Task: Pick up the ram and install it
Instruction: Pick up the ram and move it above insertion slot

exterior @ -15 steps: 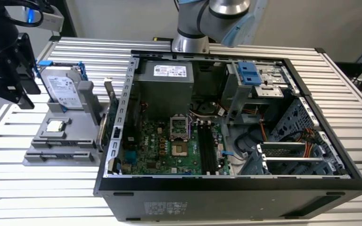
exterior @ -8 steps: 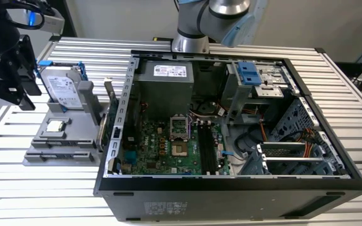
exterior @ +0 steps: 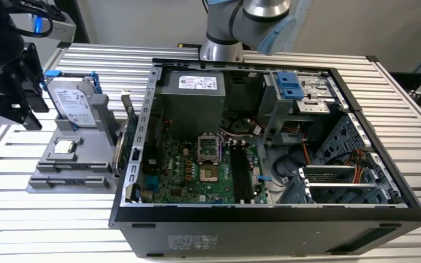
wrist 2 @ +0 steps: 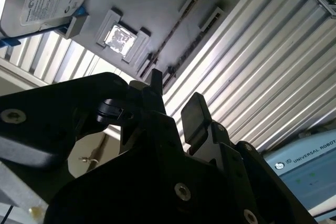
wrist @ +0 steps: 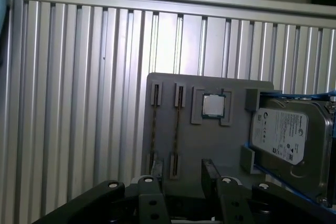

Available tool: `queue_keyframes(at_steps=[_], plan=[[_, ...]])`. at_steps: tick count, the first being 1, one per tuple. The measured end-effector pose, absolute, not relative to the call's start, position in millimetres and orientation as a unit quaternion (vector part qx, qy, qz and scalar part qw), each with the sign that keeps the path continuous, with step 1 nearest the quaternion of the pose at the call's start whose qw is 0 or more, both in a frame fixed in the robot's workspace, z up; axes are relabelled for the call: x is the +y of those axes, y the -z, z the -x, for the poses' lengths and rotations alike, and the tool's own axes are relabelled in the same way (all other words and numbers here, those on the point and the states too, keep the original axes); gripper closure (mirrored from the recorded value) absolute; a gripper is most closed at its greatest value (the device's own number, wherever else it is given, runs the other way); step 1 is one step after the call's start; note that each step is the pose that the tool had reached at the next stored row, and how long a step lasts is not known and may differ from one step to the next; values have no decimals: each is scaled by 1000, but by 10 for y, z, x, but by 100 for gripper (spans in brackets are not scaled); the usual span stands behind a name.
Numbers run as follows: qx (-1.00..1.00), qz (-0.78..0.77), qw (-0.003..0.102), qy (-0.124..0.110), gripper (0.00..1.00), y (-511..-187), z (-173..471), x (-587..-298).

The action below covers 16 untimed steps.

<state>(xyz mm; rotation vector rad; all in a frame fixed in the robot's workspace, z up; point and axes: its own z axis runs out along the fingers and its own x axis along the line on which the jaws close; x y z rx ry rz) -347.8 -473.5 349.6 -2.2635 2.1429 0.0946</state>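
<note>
Two thin dark sticks stand on edge in the slots of the grey holder tray point(wrist: 199, 145); I take these for the ram point(wrist: 178, 124), seen edge-on with the other stick point(wrist: 154, 124) beside it. My gripper point(wrist: 182, 169) hangs above the tray's slot end, open, with nothing between its fingers point(wrist 2: 194, 113). In the exterior view the black gripper point(exterior: 19, 104) sits high at that view's left, beside the tray point(exterior: 72, 175). In the second wrist view the gripper point(wrist 2: 174, 97) points toward the tray point(wrist 2: 157, 3).
A silver hard drive point(exterior: 72, 101) and a small square CPU chip point(exterior: 64, 146) also rest on the tray. The open computer case point(exterior: 269, 219) fills the exterior view's middle and right, with long black memory slots point(exterior: 240, 172) on its green board. The ribbed metal table point(wrist: 79, 103) surrounds everything.
</note>
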Motion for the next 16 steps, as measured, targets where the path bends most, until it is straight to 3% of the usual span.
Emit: queue_keyframes(at_steps=[16], plan=[[687, 726, 12, -30, 0, -3451, 3478, -4736]])
